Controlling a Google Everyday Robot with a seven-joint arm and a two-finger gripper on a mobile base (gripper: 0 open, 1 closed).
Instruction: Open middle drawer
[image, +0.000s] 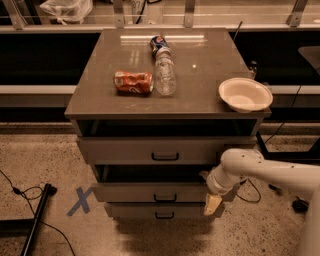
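The middle drawer is a wide grey front with a small dark pull handle at its centre. It sits between the top drawer and the lowest drawer. A dark gap shows above it, and its front stands a little further out than the lowest one. My gripper is on a white arm that comes in from the right. It hangs at the right end of the middle drawer's front, right of the handle.
On the cabinet top lie a crushed orange can, a clear plastic bottle, a blue can and a white bowl at the right edge. A blue tape X, a black pole and cables are on the floor at left.
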